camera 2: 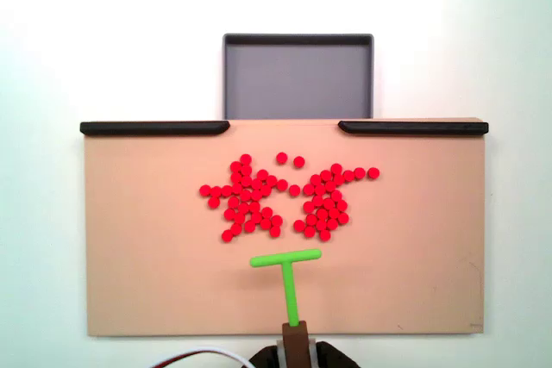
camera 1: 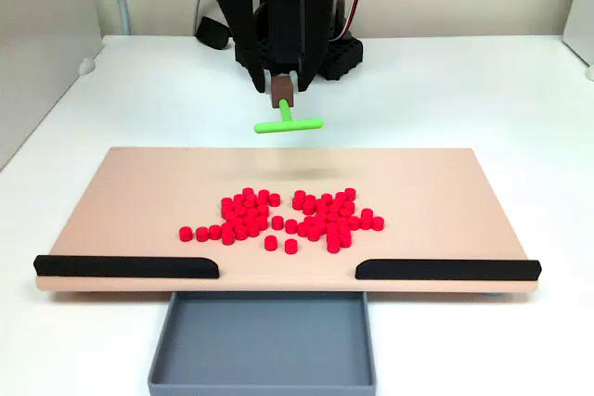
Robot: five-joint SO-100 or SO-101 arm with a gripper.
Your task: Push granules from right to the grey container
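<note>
Several dozen red granules (camera 1: 292,215) lie in a loose cluster at the middle of the tan board (camera 1: 139,192); in the other fixed view the granules (camera 2: 285,200) form two clumps. The grey container (camera 1: 264,345) sits below the board's front gap, with nothing inside; it is the grey container (camera 2: 297,75) beyond the board in the top-down fixed view. My gripper (camera 1: 282,90) is shut on a brown block that carries the green T-shaped stick (camera 1: 288,123). The stick's crossbar (camera 2: 285,258) hangs just behind the granules, apart from them.
Two black bars (camera 1: 130,267) (camera 1: 445,269) line the board's front edge, leaving a gap over the container. The arm's black base (camera 1: 288,6) stands behind the board. White table surrounds everything. Bare board lies left and right of the granules.
</note>
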